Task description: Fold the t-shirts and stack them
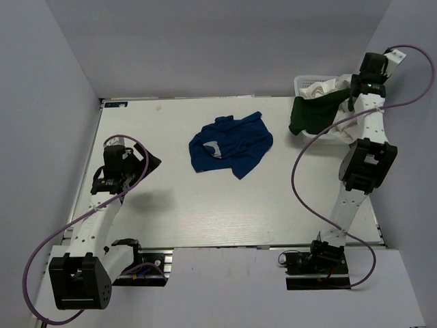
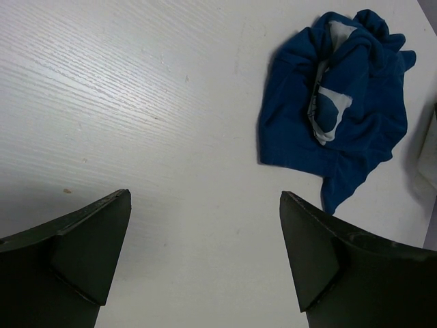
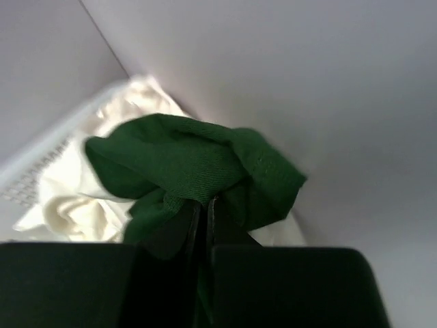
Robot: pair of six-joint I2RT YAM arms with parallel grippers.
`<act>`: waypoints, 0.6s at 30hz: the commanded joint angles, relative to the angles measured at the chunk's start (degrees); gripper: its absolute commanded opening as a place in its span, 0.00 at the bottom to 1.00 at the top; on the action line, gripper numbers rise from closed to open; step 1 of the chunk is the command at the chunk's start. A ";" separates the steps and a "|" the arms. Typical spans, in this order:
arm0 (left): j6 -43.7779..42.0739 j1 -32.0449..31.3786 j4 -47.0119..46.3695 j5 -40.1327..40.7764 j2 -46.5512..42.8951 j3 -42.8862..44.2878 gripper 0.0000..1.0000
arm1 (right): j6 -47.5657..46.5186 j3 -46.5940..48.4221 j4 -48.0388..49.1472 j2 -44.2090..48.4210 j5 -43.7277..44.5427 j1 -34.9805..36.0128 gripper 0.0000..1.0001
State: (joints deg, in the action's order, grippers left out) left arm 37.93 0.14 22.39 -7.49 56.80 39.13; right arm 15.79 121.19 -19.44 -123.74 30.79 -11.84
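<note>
A royal blue t-shirt (image 1: pixel 229 145) with a white print lies crumpled on the middle of the table; it also shows in the left wrist view (image 2: pixel 338 113). My left gripper (image 1: pixel 151 162) is open and empty over bare table at the left, apart from the blue shirt (image 2: pixel 205 253). My right gripper (image 1: pixel 349 96) is shut on the dark green t-shirt (image 1: pixel 315 113), which hangs from it over the basket's left edge. In the right wrist view the green shirt (image 3: pixel 194 164) is pinched between the closed fingers (image 3: pixel 205 212). White t-shirts (image 3: pixel 75 205) lie in the basket below.
The white mesh basket (image 1: pixel 307 80) stands at the table's back right corner against the grey walls. Its rim shows in the right wrist view (image 3: pixel 48 147). Purple cables loop beside both arms.
</note>
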 commanded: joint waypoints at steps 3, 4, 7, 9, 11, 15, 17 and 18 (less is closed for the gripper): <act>-1.11 -0.23 -1.30 -0.60 -0.55 2.00 0.99 | -2.88 5.81 9.49 12.64 -3.80 -0.73 0.00; -1.11 -0.23 -2.08 -1.12 -0.55 2.00 0.99 | -2.70 5.47 11.42 13.78 -2.06 -0.99 0.00; -1.11 -0.23 -3.40 -2.96 0.06 0.59 0.99 | -2.35 1.24 22.59 18.71 -0.47 -1.17 0.00; -1.11 -0.23 -3.41 -3.50 0.60 0.59 0.99 | -2.87 8.83 21.82 17.23 0.33 -1.26 0.00; -1.11 -0.23 -3.41 -4.03 1.12 1.11 0.99 | -3.75 12.13 20.85 14.34 -1.41 -1.26 0.00; -1.11 -0.23 -4.02 -4.03 1.12 1.12 0.99 | -4.55 10.93 22.78 13.79 -2.57 -1.26 0.00; -1.11 -0.23 -4.02 -4.55 1.12 1.12 0.99 | -3.49 9.08 23.31 13.27 -6.49 -1.44 0.00; -1.11 -0.23 -4.02 -4.56 1.12 1.12 0.99 | -3.40 8.20 23.31 12.74 -7.66 -1.17 0.00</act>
State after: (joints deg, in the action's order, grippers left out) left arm 37.45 0.14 19.68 -10.81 58.41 39.16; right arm 11.86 131.31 0.03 -108.92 27.22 -12.84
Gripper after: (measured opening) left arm 0.992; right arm 0.035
